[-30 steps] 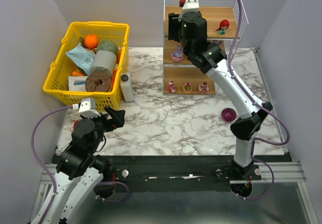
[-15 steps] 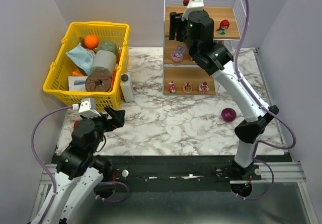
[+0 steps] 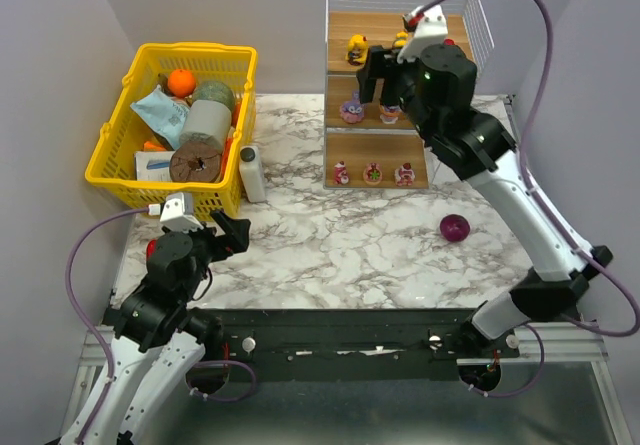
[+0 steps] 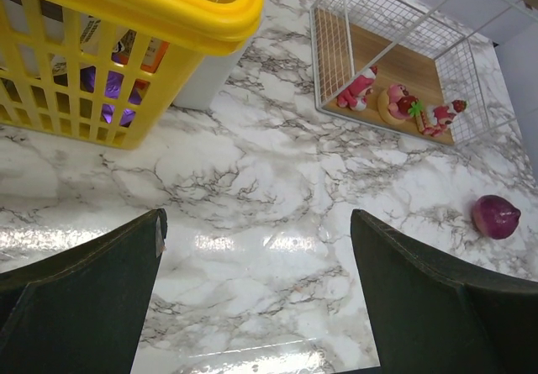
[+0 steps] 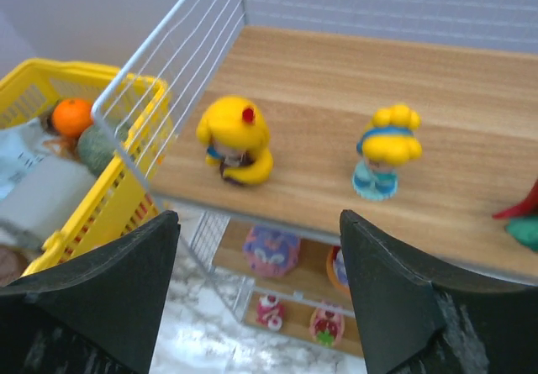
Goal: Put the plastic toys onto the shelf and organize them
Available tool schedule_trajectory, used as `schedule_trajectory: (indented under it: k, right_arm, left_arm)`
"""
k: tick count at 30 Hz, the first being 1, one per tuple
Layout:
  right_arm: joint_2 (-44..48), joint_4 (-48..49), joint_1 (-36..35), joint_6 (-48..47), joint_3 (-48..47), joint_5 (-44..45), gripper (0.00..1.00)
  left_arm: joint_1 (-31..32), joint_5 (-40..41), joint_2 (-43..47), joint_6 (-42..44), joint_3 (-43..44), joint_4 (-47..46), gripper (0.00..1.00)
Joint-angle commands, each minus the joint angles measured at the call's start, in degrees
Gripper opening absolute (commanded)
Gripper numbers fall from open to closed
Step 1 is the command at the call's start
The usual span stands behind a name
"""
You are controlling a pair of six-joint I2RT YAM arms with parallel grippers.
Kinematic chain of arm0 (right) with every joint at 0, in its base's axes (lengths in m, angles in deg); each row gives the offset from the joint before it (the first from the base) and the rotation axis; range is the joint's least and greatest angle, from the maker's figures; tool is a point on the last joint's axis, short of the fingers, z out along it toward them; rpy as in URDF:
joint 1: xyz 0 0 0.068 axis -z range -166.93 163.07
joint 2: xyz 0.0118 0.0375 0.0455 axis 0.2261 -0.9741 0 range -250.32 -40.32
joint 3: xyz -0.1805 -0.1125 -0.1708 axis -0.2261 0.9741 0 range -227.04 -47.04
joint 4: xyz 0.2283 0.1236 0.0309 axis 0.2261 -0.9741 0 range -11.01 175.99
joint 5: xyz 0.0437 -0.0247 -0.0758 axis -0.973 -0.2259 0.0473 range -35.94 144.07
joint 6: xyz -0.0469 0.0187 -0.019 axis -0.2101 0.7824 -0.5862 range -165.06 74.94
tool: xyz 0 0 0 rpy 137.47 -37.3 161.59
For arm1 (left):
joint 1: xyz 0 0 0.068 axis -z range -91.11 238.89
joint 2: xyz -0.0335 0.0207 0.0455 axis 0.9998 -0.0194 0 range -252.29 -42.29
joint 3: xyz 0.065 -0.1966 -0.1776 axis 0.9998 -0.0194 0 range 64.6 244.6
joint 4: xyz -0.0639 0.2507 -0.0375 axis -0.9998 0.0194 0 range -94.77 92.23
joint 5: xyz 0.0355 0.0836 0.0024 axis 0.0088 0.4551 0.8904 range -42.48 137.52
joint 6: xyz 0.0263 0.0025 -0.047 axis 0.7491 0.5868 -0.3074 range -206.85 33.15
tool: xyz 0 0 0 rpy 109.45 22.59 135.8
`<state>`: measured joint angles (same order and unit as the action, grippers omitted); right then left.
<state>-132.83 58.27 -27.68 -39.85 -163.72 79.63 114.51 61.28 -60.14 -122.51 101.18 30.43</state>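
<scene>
The shelf (image 3: 378,160) stands at the back right. In the right wrist view its top board (image 5: 336,80) holds a yellow-haired doll (image 5: 234,143) and a yellow-haired doll in blue (image 5: 385,151); a red-haired doll's edge (image 5: 525,218) shows at the right. The top view shows the first doll (image 3: 356,47) and purple bunny toys (image 3: 351,112) on the middle tier. Three tiny pink-red toys (image 3: 372,174) stand on the bottom tier. My right gripper (image 3: 378,77) is open and empty, above and in front of the top board (image 5: 257,216). My left gripper (image 3: 232,233) is open and empty over the near-left table (image 4: 258,218).
A yellow basket (image 3: 150,165) full of items stands at the back left, with a white bottle (image 3: 251,173) beside it. A purple onion (image 3: 454,228) lies on the table in front of the shelf. A red item (image 3: 152,248) sits beside my left arm.
My right gripper has drawn back from the left of the top tier and moved right. Two yellow-haired dolls now show there; the arm now hides the red-haired doll. The left arm has barely moved.
</scene>
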Motion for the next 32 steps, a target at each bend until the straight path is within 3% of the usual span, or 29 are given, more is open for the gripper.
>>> schedule_trajectory:
  k: [1,5,10,14,20,32]
  right_arm:
    - [11.8,-1.4,0.2,5.1,13.1,-6.3,0.87]
    - [24.5,-0.8,0.2,8.7,29.8,-6.1,1.0]
    - [40.8,-0.9,0.3,12.5,49.8,-3.1,1.0]
    - [52.1,-2.2,0.2,16.4,60.1,-0.6,1.0]
    - [62.7,-6.3,0.2,20.5,66.2,0.6,1.0]
    - [62.7,-8.7,0.2,21.8,66.2,1.4,1.0]
  left_arm:
    - [0.0,0.1,-1.0,-0.5,0.9,0.6,0.99]
    - [0.0,-0.4,-1.6,-0.6,1.1,0.5,0.99]
    - [0.1,-2.3,-2.3,-0.3,1.7,0.0,0.99]
    - [0.1,-3.6,-3.2,-0.1,2.4,0.0,0.99]
    - [0.1,-5.4,-4.1,1.6,5.1,0.0,0.99]
    - [0.1,-4.1,-4.9,2.5,9.9,1.9,0.99]
